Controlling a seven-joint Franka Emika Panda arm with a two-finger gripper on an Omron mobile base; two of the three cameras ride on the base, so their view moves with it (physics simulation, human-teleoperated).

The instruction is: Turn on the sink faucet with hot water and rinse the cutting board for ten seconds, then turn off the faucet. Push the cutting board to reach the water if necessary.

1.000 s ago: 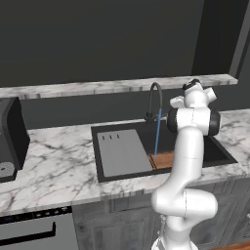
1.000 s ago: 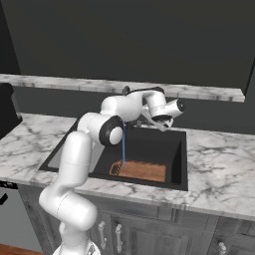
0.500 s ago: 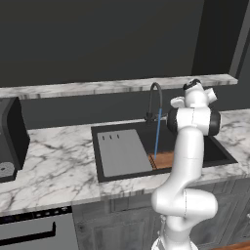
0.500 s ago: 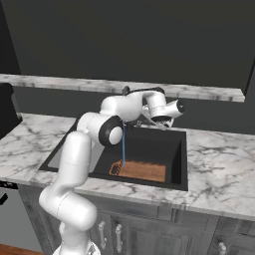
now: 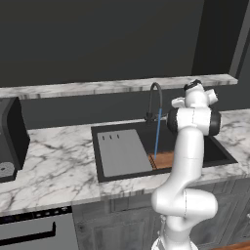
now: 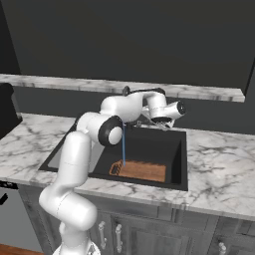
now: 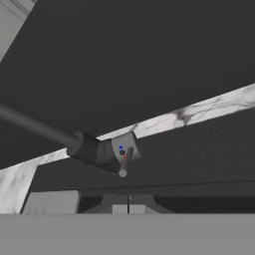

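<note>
The dark gooseneck sink faucet (image 5: 155, 100) stands behind the black sink (image 5: 220, 152). A thin blue stream of water (image 5: 156, 137) falls from its spout onto the left end of the brown cutting board (image 5: 164, 159) lying in the basin. The water (image 6: 123, 144) and the cutting board (image 6: 143, 171) also show in the right base view. My gripper (image 6: 150, 121) hovers over the back of the sink (image 6: 175, 149), beside the faucet's base. In the hand view the faucet base with its small lever (image 7: 123, 160) is just ahead of my gripper (image 7: 128, 204), which looks shut with nothing in it.
A flat grey slab with three slots (image 5: 122, 152) fills the sink's left part. White-grey marble counter (image 5: 53, 161) runs on both sides. A dark appliance (image 5: 10, 139) stands at the far left. A marble shelf (image 5: 112, 87) runs along the wall above.
</note>
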